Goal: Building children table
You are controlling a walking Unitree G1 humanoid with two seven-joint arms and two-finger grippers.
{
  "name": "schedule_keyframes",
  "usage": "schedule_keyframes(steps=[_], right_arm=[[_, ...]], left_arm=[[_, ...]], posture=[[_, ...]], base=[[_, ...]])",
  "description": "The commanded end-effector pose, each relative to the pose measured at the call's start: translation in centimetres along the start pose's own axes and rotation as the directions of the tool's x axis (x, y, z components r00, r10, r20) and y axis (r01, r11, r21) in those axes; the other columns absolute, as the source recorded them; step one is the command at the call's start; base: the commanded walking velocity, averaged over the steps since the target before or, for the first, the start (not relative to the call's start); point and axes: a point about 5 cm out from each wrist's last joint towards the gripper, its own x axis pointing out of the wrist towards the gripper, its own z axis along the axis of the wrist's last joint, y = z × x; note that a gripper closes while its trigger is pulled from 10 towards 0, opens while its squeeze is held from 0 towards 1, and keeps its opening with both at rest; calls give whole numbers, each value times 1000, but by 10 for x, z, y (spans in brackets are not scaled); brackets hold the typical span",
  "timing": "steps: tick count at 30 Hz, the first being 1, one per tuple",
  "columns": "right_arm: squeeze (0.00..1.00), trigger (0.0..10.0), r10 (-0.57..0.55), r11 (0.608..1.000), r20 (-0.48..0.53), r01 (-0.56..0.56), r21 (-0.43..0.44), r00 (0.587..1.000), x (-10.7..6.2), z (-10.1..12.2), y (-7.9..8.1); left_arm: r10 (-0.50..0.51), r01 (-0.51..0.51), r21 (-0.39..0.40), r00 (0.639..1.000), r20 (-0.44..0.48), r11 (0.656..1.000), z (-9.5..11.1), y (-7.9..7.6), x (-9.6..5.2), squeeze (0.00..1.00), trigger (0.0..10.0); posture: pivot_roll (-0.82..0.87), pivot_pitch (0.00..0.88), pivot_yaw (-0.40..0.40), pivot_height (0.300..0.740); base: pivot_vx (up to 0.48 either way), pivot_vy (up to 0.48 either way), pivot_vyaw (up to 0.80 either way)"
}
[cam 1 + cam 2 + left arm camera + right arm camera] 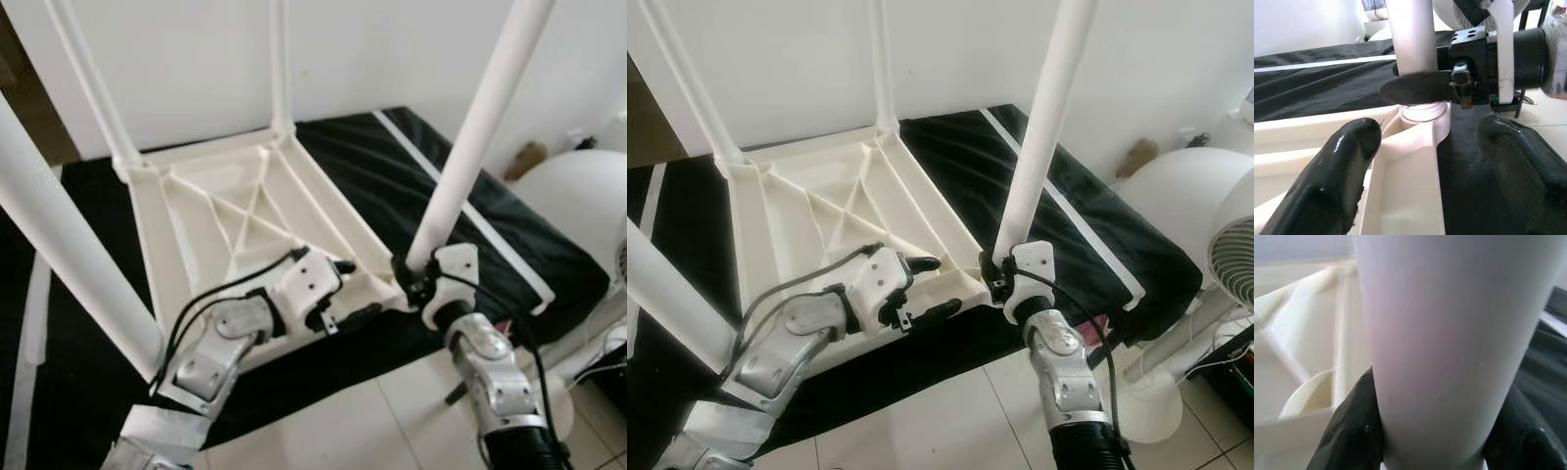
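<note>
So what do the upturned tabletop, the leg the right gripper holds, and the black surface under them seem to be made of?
Tabletop: moulded plastic by the look, cream, matte; cast ribs cross its underside. Leg in the right gripper: smooth white tube, probably plastic, faint sheen. Black surface: a thin fabric or sheet, creased, slightly shiny; which one is unclear.

Black mattress (pixel 392 186) with white stripe lies ahead of me, against white wall (pixel 196 59). White tiled floor (pixel 343 421) near side. Far right: white fan (pixel 1234 264), small brown object (pixel 527 157) by the wall.
</note>
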Motion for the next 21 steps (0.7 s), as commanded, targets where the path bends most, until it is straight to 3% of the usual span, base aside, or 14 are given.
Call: schedule_keyframes(steps=[1,5,9,14,19,20,21], right_arm=[[0,10000,-139,990,-45,140,15,989,-3,-7,-7],[0,10000,-309,946,-55,313,87,950,-3,-9,5],[0,10000,-205,973,-12,205,109,979,-1,-1,28],[0,10000,-182,980,41,178,84,982,-3,5,27],[31,10000,-179,979,75,170,116,981,-7,11,27],[1000,10000,-176,978,83,164,129,981,-8,11,27],[1000,10000,-173,977,88,160,137,981,-9,12,27]], left_arm=[[29,-29,4,1000,8,1000,2,2,0,0,10000],[25,-25,3,1000,7,1000,1,-1,0,0,10000],[4,-4,-1,1000,7,1000,1,-6,2,0,10000],[-5,5,2,1000,5,1000,1,-7,4,0,10000],[-5,5,5,1000,7,1000,2,-6,4,0,10000],[-5,5,4,1000,7,1000,2,-6,4,0,10000],[-5,5,3,1000,6,1000,2,-7,4,0,10000]], posture=[[-88,57,-8,740],[-89,60,-4,740],[-91,63,5,740],[-95,62,6,740],[-94,61,5,740],[-93,62,2,740],[-93,62,2,740]], base=[[0,0,0],[0,0,0],[0,0,0],[0,0,0],[0,0,0],[0,0,0],[0,0,0]])
